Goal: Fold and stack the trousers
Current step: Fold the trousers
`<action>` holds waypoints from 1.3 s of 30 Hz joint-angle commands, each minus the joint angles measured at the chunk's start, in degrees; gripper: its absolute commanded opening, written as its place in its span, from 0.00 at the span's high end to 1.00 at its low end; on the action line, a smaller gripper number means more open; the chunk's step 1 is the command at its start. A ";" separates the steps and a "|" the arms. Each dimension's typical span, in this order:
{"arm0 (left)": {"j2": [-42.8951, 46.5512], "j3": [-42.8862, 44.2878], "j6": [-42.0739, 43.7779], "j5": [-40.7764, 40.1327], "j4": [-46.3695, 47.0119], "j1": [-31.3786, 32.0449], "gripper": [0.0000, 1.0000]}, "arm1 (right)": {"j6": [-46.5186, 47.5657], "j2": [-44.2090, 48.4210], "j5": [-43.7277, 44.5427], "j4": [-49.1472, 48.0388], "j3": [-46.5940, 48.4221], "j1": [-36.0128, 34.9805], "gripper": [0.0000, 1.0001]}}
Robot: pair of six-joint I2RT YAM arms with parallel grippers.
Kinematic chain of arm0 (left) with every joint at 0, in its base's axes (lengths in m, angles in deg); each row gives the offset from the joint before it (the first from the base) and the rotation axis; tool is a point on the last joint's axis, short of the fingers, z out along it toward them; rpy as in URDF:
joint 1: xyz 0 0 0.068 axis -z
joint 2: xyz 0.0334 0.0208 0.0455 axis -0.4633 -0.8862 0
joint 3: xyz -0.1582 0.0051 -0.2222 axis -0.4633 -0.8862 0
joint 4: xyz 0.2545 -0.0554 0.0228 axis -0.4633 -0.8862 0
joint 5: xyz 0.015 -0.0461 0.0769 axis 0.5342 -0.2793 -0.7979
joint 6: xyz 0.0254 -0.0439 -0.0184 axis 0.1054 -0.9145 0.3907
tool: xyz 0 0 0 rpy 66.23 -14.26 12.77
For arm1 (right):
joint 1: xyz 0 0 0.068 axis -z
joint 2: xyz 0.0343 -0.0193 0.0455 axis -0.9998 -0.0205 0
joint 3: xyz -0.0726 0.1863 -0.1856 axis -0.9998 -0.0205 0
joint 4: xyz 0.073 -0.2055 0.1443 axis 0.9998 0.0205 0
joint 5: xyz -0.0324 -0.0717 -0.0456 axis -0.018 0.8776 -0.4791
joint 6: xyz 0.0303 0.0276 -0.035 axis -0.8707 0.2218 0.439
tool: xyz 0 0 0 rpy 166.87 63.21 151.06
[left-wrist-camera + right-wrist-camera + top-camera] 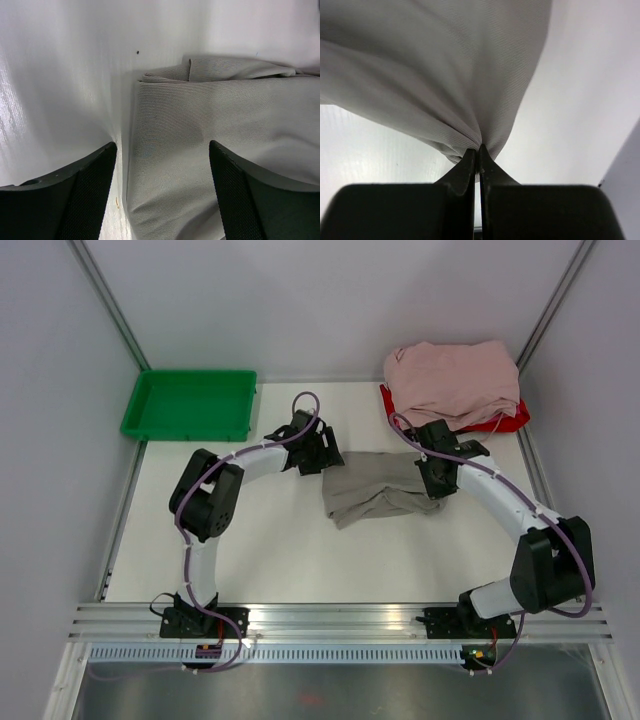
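The taupe trousers (372, 488) lie folded into a compact bundle in the middle of the white table. My left gripper (325, 453) is open at the bundle's left edge; in the left wrist view its fingers (90, 195) straddle the folded edge of the trousers (210, 120). My right gripper (436, 483) is at the bundle's right edge. In the right wrist view it (479, 149) is shut on a pinch of the trousers' fabric (435, 65), which fans out from the jaws.
A green tray (190, 403) stands at the back left. A pile of pale pink garments (452, 380) lies on a red tray (506, 421) at the back right. Grey walls enclose the table on three sides.
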 commanded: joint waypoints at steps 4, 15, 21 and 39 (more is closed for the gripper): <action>-1.32 2.76 0.47 0.02 0.57 0.28 0.21 | 4.17 3.63 1.41 4.63 0.39 2.74 1.00; -1.84 4.60 1.09 0.28 -0.92 0.02 0.21 | 10.25 9.77 2.30 6.39 -1.72 3.28 0.37; -1.32 6.36 1.79 2.39 -2.68 -0.07 0.21 | 7.29 8.39 -9.50 8.24 6.53 3.54 0.02; 7.21 -9.18 -0.31 10.39 -0.49 0.11 0.19 | -8.28 -5.95 -30.16 -25.76 -3.12 17.52 0.02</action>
